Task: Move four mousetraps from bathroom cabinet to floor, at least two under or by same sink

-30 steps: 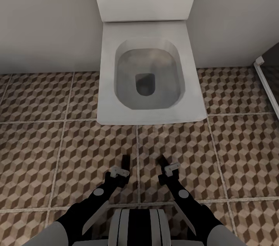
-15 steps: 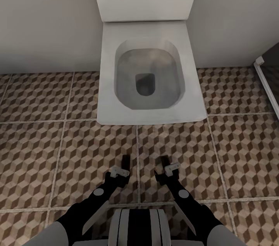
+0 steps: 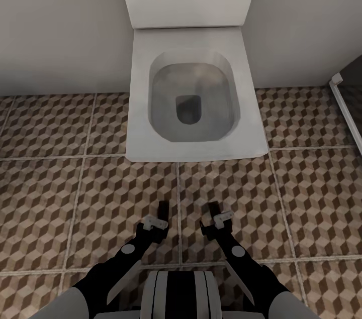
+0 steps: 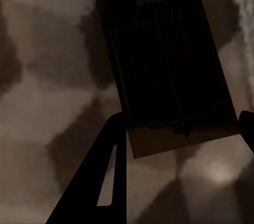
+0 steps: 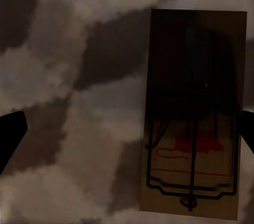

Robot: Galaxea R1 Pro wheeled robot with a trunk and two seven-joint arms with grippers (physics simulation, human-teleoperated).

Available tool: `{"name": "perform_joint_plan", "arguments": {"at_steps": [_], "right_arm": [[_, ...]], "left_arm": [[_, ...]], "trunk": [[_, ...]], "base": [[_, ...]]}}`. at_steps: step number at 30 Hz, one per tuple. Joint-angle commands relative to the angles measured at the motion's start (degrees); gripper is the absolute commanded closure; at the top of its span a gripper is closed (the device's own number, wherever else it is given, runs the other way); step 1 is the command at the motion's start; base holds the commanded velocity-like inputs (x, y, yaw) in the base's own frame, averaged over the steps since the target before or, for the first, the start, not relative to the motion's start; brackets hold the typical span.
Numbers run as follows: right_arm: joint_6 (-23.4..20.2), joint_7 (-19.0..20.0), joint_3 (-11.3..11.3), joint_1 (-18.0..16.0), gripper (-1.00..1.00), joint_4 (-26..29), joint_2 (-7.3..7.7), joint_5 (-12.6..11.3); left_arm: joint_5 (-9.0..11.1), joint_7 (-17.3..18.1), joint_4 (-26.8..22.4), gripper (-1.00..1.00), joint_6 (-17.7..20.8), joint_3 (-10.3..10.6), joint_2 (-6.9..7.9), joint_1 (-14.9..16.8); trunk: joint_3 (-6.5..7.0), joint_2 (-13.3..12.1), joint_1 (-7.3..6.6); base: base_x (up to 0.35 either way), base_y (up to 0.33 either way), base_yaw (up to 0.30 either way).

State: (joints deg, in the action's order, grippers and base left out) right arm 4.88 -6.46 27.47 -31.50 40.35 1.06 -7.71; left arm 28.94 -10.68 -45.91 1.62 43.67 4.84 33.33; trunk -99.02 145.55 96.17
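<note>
Head view: my left jaws and right jaws hang low over the bathroom floor [image 3: 75, 193], just before the toilet [image 3: 191, 103].

Left wrist view: a mousetrap [image 4: 169, 75] sits between my fingers [image 4: 108, 176]. They are spread to its width; I cannot tell whether they pinch it.

Right wrist view: jaws wide and empty, a second mousetrap [image 5: 193, 113] flat on the tile. It is probably light, stiff and thin, so I'd take it by the long edges, clear of the spring bar. There's a red mark, no readable lettering.
</note>
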Motion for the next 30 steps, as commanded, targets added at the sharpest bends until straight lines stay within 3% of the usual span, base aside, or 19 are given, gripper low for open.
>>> {"name": "perform_joint_plan", "arguments": {"at_steps": [1, 28, 29, 30], "right_arm": [[0.22, -0.49, 0.47, -0.06, -1.0, -0.01, 0.09, -0.59], [0.28, -0.49, 0.48, -0.06, -1.0, -0.01, 0.09, -0.64], [0.27, -0.49, 0.48, -0.06, -1.0, -0.01, 0.09, -0.64], [0.27, -0.49, 0.48, -0.06, -1.0, -0.01, 0.09, -0.64]], "left_arm": [[0.33, -0.57, -0.14, 1.0, 0.2, 0.36, 0.08, 0.04], [0.33, -0.57, -0.04, 1.0, 0.16, 0.36, 0.12, 0.06], [0.33, -0.57, -0.02, -1.0, 0.16, 0.36, 0.11, 0.06], [0.33, -0.57, 0.11, -1.0, 0.15, 0.53, 0.11, 0.07]], "trunk": [[-0.03, 0.01, -0.01], [-0.03, 0.01, -0.01], [-0.03, 0.01, -0.01], [-0.03, 0.01, -0.01]], "base": [[0.0, 0.0, 0.0], [0.0, 0.0, 0.0], [0.0, 0.0, 0.0], [0.0, 0.0, 0.0]]}}
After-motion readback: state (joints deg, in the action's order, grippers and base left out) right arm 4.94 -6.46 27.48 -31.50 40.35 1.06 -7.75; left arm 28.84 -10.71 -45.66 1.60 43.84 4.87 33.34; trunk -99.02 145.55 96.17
